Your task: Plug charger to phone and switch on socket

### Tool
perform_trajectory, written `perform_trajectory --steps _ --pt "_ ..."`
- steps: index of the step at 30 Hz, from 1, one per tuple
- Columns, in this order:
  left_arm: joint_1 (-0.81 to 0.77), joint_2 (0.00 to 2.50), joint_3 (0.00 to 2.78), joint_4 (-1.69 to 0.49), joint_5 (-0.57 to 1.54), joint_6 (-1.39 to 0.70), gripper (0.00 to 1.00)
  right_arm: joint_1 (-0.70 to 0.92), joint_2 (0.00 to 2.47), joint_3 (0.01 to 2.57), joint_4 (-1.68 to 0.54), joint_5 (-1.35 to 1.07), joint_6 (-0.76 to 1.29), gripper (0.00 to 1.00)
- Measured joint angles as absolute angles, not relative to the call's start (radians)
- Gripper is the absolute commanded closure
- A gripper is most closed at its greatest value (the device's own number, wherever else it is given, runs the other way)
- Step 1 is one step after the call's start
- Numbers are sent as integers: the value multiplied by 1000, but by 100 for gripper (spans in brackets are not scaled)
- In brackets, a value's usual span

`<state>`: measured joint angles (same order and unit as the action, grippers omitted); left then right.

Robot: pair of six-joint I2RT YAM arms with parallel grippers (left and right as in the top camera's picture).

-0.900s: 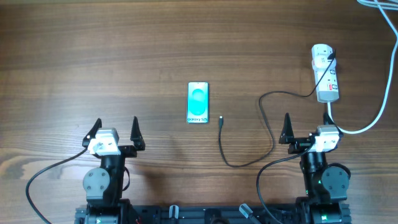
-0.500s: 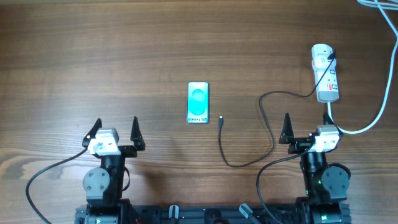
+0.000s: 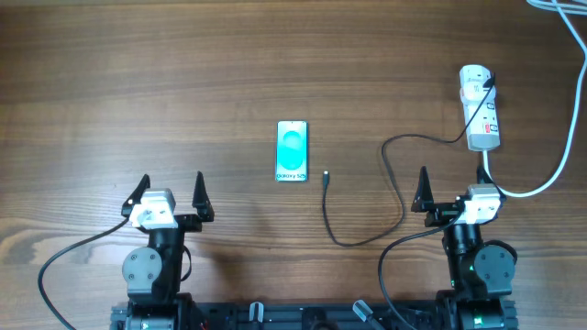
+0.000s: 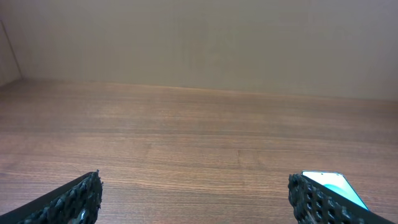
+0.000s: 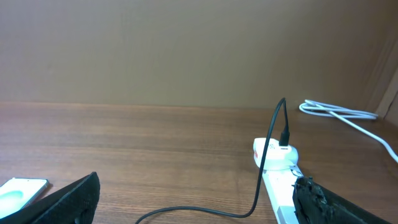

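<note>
Wood table [image 3: 183, 73] | left jaws wide, empty | right jaws wide, empty

We are seeing a line of dark text along the bottom of the phone [image 3: 292, 151] screen and red marks on the power strip [image 3: 481, 110], both too small to read.
</note>
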<state>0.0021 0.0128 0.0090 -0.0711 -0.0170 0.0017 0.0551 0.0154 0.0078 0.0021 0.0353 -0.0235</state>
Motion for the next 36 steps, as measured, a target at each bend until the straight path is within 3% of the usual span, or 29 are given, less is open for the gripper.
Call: perform_trajectory --steps 14,22,31,36 --pt "2 13 9 -71 -17 1 0 55 15 8 2 35 -23 1" --pt "2 13 8 -48 107 -3 0 55 15 8 2 35 -24 0" --pt "2 12 11 224 254 -68 0 55 15 8 5 35 -23 0" --pt "2 65 147 70 270 -113 0 55 15 8 5 35 -23 0"
